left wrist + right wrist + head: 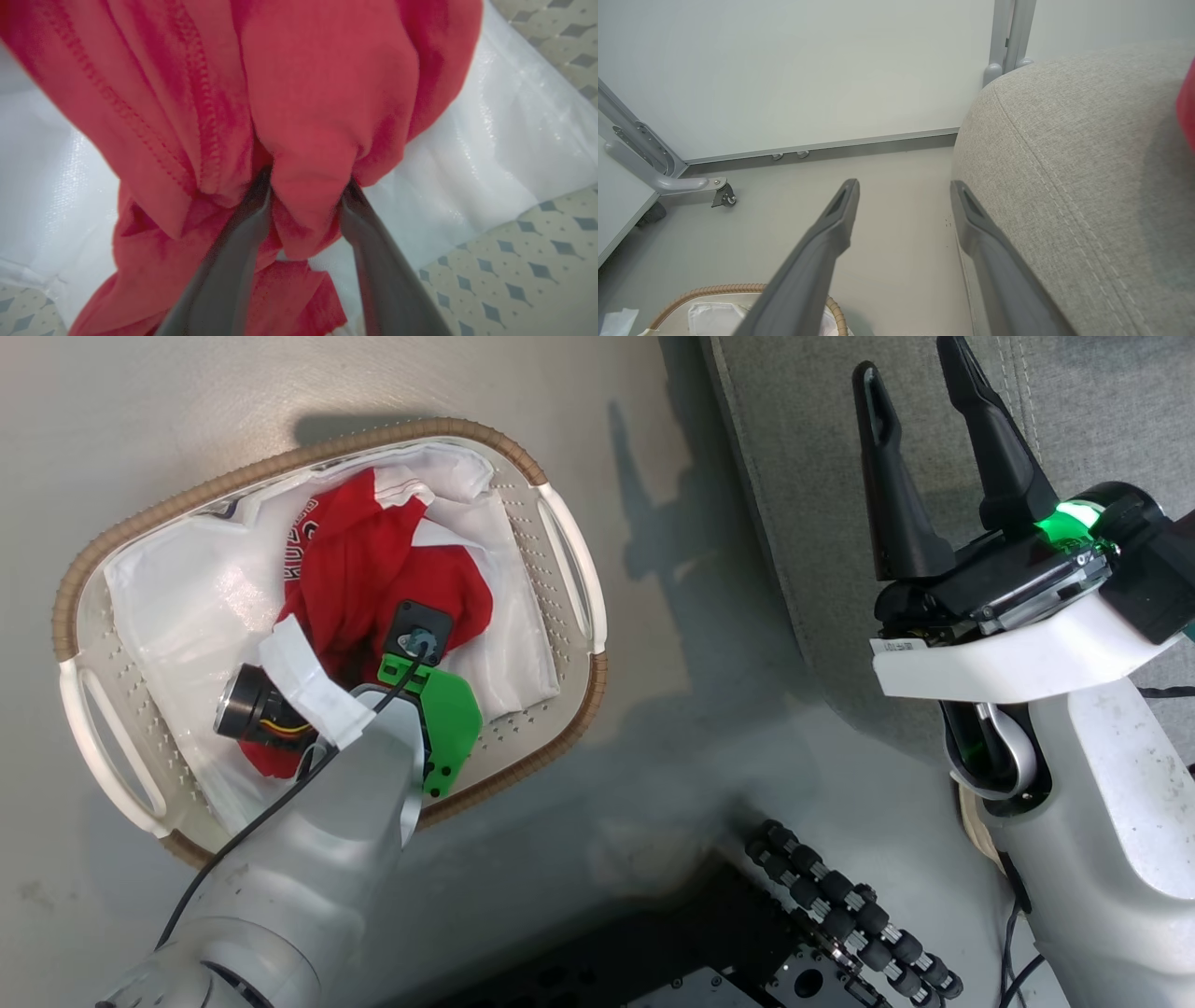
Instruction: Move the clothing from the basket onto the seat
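Left gripper (307, 182) down in the basket (308, 453), 2 fingers closing on a fold of the clothing (373, 569) (red heap on the white liner (177, 607), mid-basket). Right gripper (906, 359) spread wide, empty, over left edge of the seat (1120, 392).

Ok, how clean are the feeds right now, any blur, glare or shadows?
Head view: sharp, soft arm shadows on the floor beside the basket. Left wrist view: blurry, clothing and left claw out of focus, sheen on the white liner. Right wrist view: crisp, soft shadow on the right side of the seat.
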